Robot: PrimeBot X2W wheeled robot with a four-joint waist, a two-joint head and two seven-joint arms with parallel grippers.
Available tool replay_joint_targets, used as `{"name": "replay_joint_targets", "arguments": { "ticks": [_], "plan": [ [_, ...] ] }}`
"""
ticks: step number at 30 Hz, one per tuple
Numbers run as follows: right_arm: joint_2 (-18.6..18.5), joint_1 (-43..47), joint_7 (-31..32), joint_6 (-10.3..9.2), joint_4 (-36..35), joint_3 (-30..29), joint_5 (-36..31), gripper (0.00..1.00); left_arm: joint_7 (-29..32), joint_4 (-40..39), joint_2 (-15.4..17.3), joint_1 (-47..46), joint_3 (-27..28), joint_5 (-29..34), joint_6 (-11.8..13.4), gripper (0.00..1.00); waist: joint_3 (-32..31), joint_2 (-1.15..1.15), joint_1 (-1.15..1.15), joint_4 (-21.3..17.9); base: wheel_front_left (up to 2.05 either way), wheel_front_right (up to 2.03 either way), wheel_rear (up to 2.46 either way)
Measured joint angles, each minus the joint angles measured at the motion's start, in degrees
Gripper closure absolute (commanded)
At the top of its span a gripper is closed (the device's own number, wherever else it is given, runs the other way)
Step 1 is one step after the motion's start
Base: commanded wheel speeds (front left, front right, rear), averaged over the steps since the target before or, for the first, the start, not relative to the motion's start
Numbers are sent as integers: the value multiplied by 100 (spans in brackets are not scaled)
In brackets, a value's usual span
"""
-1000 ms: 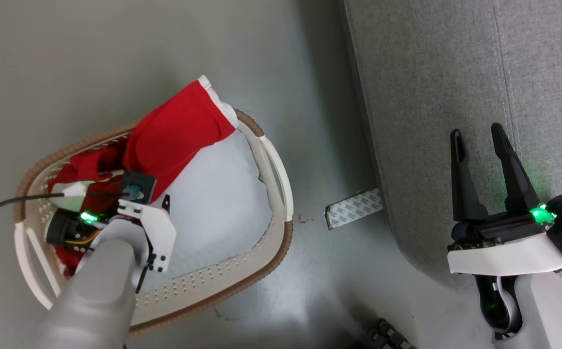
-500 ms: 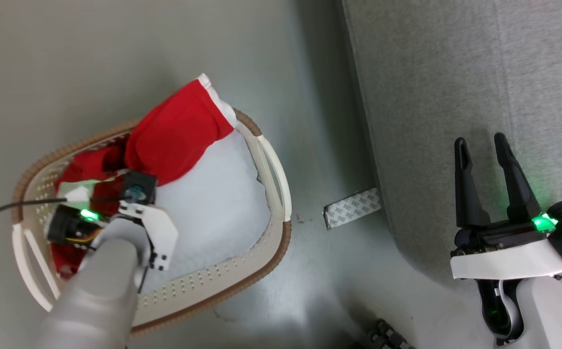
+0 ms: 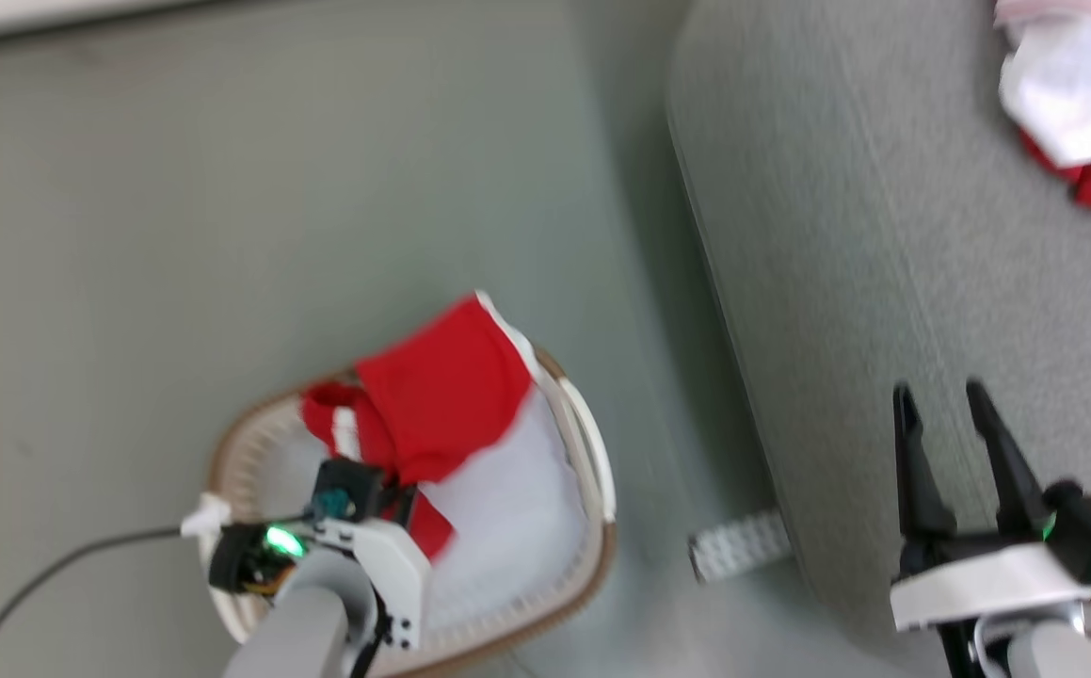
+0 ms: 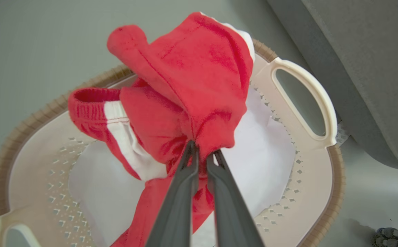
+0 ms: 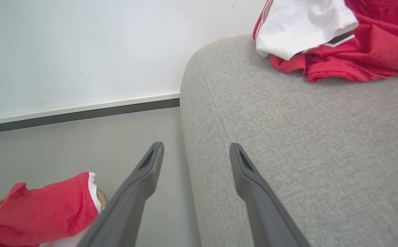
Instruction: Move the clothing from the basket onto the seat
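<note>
Left wrist view: left gripper (image 4: pixel 202 152) has its fingers nearly together, pinching a fold of clothing (image 4: pixel 192 79) at the tips.
Clothing: red with a white stripe, bunched just beyond the tips. More red cloth shows between and beside the fingers, nearer the wrist, and the far end reaches the basket (image 4: pixel 302 85) rim.
Basket: under and around the left gripper, with a brown rim and a white pad (image 4: pixel 267 154) lying behind the cloth.
Seat (image 4: pixel 374 51): past the basket handle, up and to the right of the left gripper, apart from it.
Right wrist view: right gripper (image 5: pixel 197 147) stands wide, with nothing between its fingers.
Seat edge: straight ahead of the right gripper's tips, one finger over grey fabric and the other over floor (image 5: pixel 82 144).
Other garment (image 5: pixel 339 51): red and white, lying on the seat well ahead and to the right of the right gripper.
Head view: blurred. The left arm's wrist is over the basket and the right gripper is over the seat's edge, the two well apart.
</note>
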Motion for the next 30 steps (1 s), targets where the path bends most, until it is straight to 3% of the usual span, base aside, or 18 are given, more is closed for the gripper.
{"name": "replay_joint_targets", "arguments": {
  "ticks": [11,20,30],
  "plan": [
    [3,823,0,0,310,-292,-390,0,68,-1408,-85,936,-235,-890,18,100,-1819,0,-2,643,0,0,0],
    [2,1350,0,0,305,-414,-612,0,477,-3201,-46,1372,-179,-1429,522,100,-2938,0,-2,1115,0,0,0],
    [-89,1616,0,0,168,-396,-677,0,1110,-4888,465,1781,-1,-1481,891,100,-3591,0,-1,1366,0,0,0]
  ]
}}
